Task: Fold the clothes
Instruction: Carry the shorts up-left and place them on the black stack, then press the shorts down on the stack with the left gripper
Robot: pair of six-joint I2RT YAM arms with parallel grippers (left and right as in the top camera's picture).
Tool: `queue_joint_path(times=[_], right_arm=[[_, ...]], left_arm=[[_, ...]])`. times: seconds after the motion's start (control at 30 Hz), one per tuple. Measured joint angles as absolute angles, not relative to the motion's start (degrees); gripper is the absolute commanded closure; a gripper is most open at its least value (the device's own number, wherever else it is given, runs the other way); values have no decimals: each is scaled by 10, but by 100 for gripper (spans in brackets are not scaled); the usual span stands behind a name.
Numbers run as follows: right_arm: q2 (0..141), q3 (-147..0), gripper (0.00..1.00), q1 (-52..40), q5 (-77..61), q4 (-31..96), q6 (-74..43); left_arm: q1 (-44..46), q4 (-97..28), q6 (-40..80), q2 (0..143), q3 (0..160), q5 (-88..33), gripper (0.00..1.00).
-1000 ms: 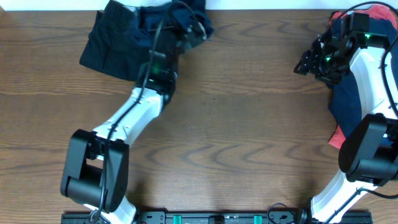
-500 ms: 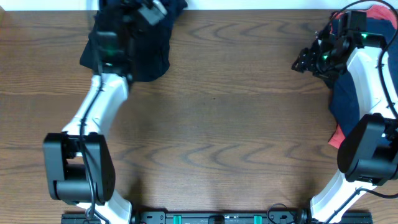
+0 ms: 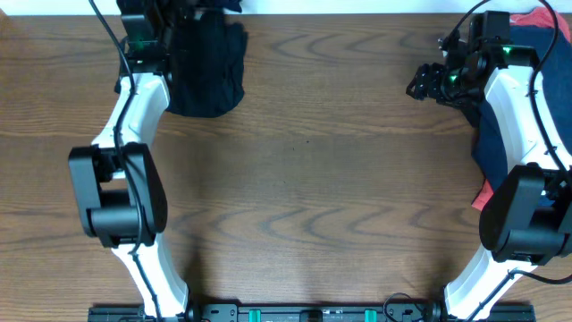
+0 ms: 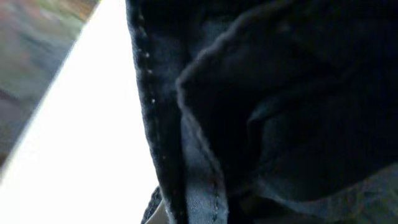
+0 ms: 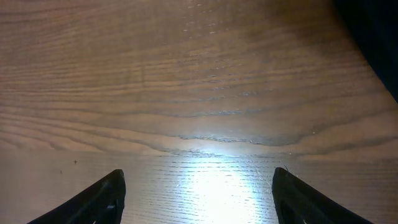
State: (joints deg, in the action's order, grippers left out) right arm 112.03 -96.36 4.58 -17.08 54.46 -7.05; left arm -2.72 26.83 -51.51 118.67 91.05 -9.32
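Left arm (image 3: 134,98) swings from mid-tabletop (image 3: 313,179) to the far-left corner, dragging the dark garment (image 3: 210,72) along. I see the cloth go from spread wide to a narrow bunch. Right end effector (image 3: 423,82) shifts slightly left.

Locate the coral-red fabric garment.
In the overhead view the coral-red garment lies at the table's far right, peeking from under navy blue clothes by the right arm.

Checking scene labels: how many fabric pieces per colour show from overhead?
dark navy garment, far left: 1
navy garment, right edge: 1
coral-red fabric, right edge: 1
Total: 3 visible; layers may hide more.
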Motion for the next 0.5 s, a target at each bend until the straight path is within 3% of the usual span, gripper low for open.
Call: queue_joint_path(times=[0.2, 0.5], right_arm=[[1120, -964, 27, 46, -171, 531, -72], [1120, -964, 27, 45, -171, 519, -72]], left_arm=[[-56, 207, -500, 1206, 911, -103, 94], [-71, 280, -495, 1206, 922, -103, 94]])
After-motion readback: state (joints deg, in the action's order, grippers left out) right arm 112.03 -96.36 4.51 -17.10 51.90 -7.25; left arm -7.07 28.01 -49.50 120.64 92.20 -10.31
